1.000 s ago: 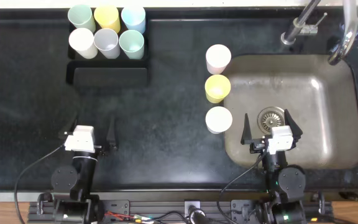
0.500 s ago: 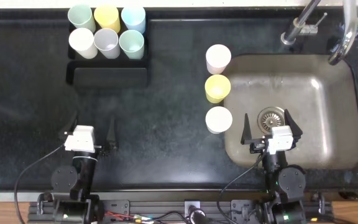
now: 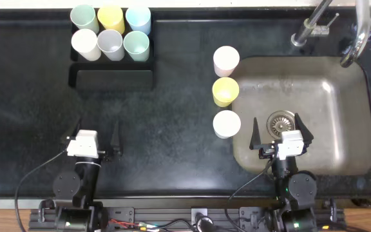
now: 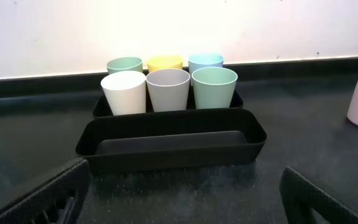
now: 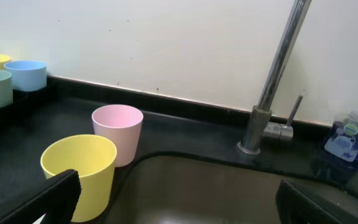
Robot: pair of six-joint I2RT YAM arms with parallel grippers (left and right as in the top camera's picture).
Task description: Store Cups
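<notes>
We are logging both arms parked at the table's near edge. Left gripper: fingers spread apart, holding nothing, facing the black tray. Right gripper: fingers likewise apart, hanging over the sink.

Three loose cups are standing upright along the sink's left rim: pink cup, yellow cup, white cup. We judge them to be awaiting storage.

Six stored cups are filling the tray's rear section near the table's far-left corner. Its long front trough is sitting free, presumably for these three.

Cups are looking smooth, matte, tapered, likely plastic. The table is a speckled dark surface and the sink brushed steel.
</notes>
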